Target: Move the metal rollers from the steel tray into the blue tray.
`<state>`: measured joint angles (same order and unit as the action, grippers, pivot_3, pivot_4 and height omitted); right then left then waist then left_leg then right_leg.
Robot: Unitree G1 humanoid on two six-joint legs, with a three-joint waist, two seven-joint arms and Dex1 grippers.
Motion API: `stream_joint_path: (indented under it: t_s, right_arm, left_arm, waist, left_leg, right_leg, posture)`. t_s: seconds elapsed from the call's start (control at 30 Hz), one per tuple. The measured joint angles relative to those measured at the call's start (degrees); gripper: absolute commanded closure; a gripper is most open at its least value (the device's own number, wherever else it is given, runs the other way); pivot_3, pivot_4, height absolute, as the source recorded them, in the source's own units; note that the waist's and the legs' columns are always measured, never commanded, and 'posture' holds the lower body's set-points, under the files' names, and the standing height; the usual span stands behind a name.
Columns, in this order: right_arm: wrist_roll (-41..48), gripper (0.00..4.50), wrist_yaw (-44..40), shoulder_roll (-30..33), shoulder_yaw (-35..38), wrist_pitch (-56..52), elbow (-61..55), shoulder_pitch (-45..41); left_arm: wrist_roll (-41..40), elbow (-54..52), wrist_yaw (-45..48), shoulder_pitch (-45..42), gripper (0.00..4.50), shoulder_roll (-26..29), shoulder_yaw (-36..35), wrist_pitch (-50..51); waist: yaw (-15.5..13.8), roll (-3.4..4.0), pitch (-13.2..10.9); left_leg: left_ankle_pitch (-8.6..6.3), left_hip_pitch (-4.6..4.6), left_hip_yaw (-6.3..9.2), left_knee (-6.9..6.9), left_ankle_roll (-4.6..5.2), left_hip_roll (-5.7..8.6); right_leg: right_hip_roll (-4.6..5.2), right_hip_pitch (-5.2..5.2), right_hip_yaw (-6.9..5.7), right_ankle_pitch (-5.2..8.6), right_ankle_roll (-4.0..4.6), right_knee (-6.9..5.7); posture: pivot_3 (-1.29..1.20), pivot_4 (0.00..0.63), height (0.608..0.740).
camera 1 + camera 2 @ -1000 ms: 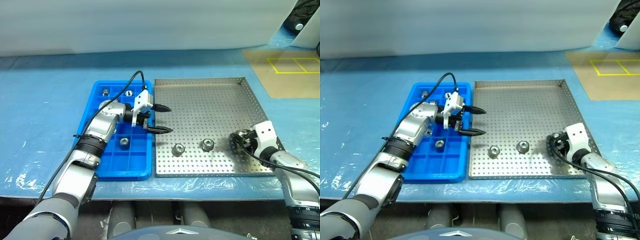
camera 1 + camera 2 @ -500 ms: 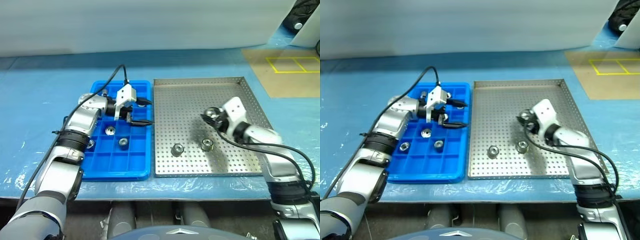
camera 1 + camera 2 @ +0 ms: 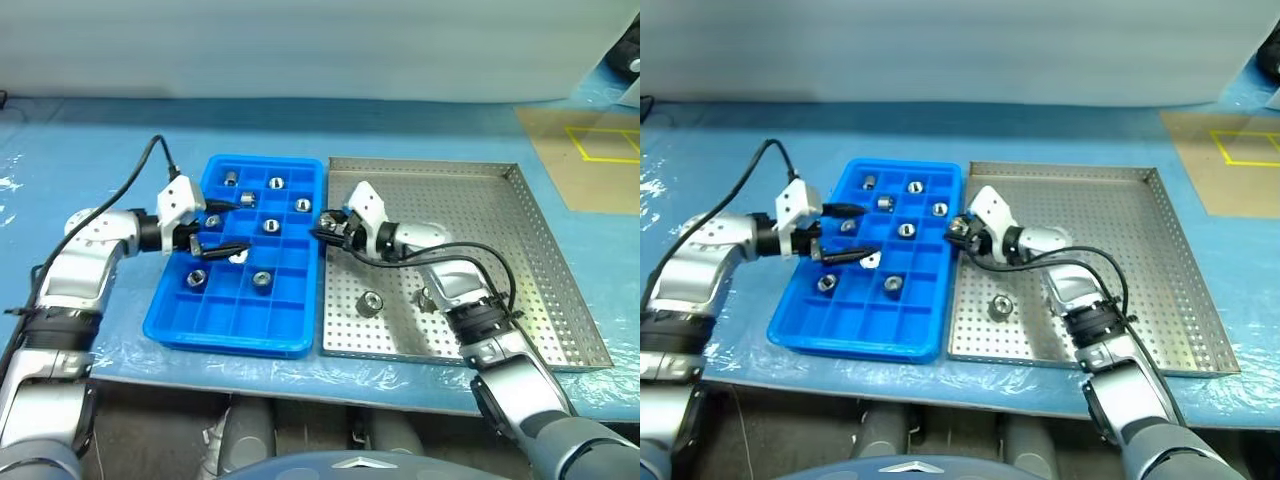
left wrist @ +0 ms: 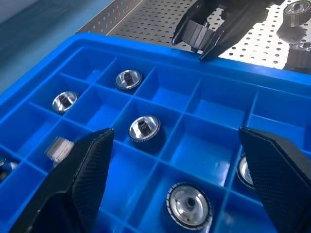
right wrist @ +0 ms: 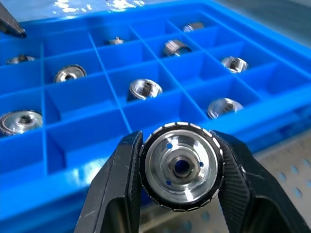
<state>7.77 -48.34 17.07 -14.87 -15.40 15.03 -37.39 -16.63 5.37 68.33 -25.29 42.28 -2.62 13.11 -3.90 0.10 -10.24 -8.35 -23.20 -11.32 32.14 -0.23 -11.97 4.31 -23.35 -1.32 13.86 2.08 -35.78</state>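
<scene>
My right gripper [image 3: 325,226] is shut on one metal roller [image 5: 181,166] and holds it just above the right rim of the blue tray [image 3: 312,300], roller face towards the wrist camera. Several metal rollers [image 3: 269,226] lie in the blue tray's compartments. My left gripper [image 3: 226,229] hangs open over the tray's left half with nothing between its fingers [image 4: 80,182]. On the steel tray [image 3: 520,300] one roller [image 3: 370,302] lies near the front; a second roller [image 3: 425,297] beside it is partly hidden by my right arm.
Both trays sit side by side on a blue-covered table. A brown board with yellow lines [image 3: 600,150] lies at the far right. The left gripper's black cable [image 3: 140,175] arches above the table left of the blue tray.
My right gripper has carried its roller left, from the steel tray's right front across to the blue tray's rim. The left gripper has drawn back leftwards over the blue tray, still open. The camera has shifted.
</scene>
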Motion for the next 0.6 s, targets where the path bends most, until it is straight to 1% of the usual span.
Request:
stream_joint_path:
  t_s: [0.2, 0.27, 0.47, 0.53, 0.57, 0.6]
  right_arm:
    - [-0.18, 2.85, -3.75, -1.79, -1.47, 2.28, 3.21, -1.02]
    - [-0.17, 2.85, -4.62, -1.96, -1.65, 2.26, 3.19, -1.02]
    - [-0.19, 2.85, -6.76, -1.92, -2.3, 2.2, 2.62, -0.55]
    - [-0.2, 2.11, -6.98, -1.8, -2.32, 2.29, 2.31, -0.1]
    - [-0.19, 1.87, -7.14, -1.78, -2.32, 2.28, 2.12, 0.03]
    - [-0.15, 1.48, -7.35, -1.78, -2.31, 2.24, 1.95, 0.16]
  left_arm:
    - [-2.39, -7.91, -3.25, 4.97, 0.2, 0.43, -1.75, 4.42]
    - [-2.61, -8.53, -3.85, 5.44, 0.2, 0.43, -1.74, 5.15]
    - [-3.44, -9.37, -4.88, 5.42, 0.2, 0.42, -1.66, 6.14]
    - [-3.5, -9.37, -4.86, 5.34, 0.2, 0.4, -1.48, 6.2]
    - [-3.53, -9.38, -4.83, 5.09, 0.2, 0.35, -1.16, 6.2]
    - [-3.56, -9.38, -4.82, 4.94, 0.2, 0.29, -0.88, 6.2]
  waist:
    - [-1.1, 0.0, 0.0]
    - [-1.56, 0.0, 0.0]
    - [-1.68, 0.0, 0.0]
    - [-1.67, 0.0, 0.0]
    - [-1.66, 0.0, 0.0]
    - [-1.66, 0.0, 0.0]
  left_leg:
    - [0.11, 0.04, 0.03, 0.0, -0.17, 0.01]
    - [0.11, 0.04, 0.04, 0.0, -0.19, 0.0]
    - [0.17, 0.01, 0.14, -0.01, -0.27, 0.07]
    - [0.17, 0.01, 0.14, -0.01, -0.27, 0.07]
    - [0.16, 0.01, 0.15, -0.01, -0.27, 0.07]
    - [0.16, 0.02, 0.15, -0.01, -0.27, 0.07]
  right_leg:
    - [0.0, 0.01, -0.01, 0.0, 0.0, -0.16]
    - [-0.02, 0.0, -0.02, 0.0, 0.0, -0.16]
    - [-0.02, -0.01, -0.02, 0.0, -0.01, -0.11]
    - [-0.02, -0.02, -0.02, 0.0, 0.0, -0.11]
    - [-0.02, -0.01, -0.02, 0.0, 0.0, -0.11]
    - [-0.02, -0.01, -0.02, 0.0, -0.01, -0.12]
  posture:
    - [0.11, 0.15, 0.74]
    - [0.11, 0.15, 0.74]
    - [0.09, 0.15, 0.74]
    - [0.09, 0.15, 0.74]
    - [0.09, 0.15, 0.74]
    - [0.09, 0.15, 0.74]
